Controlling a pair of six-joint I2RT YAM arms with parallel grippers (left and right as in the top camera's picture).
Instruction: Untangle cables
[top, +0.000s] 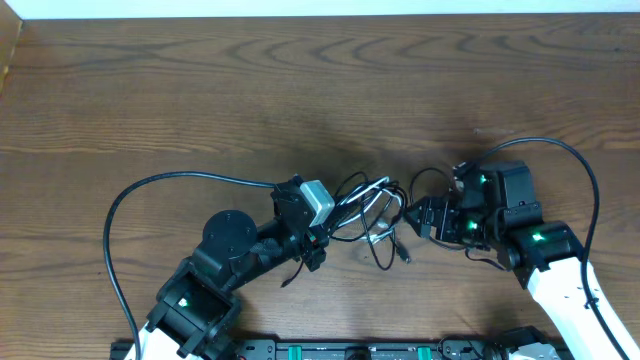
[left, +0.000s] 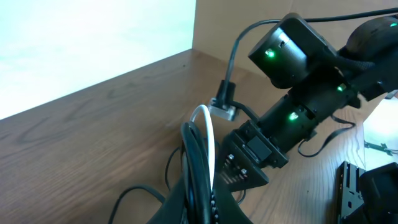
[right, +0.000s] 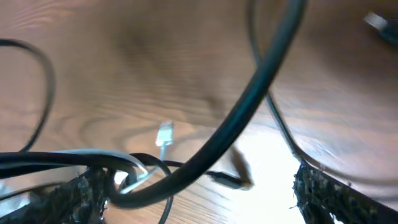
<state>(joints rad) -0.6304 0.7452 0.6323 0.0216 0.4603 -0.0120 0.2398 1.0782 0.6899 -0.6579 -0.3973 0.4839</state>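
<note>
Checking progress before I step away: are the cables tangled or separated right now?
Tangled: the cables lie in one clump, black and white loops crossing over each other.

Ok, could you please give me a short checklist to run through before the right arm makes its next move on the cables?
1. Left gripper clamped on the cables: ok.
2. Right gripper open: ok.
3. Black strand passing between the right fingers: ok.
4. White plug hanging in the air, clear of those fingers: ok.
5. Which strand crosses over which in the knot: cannot tell.
</note>
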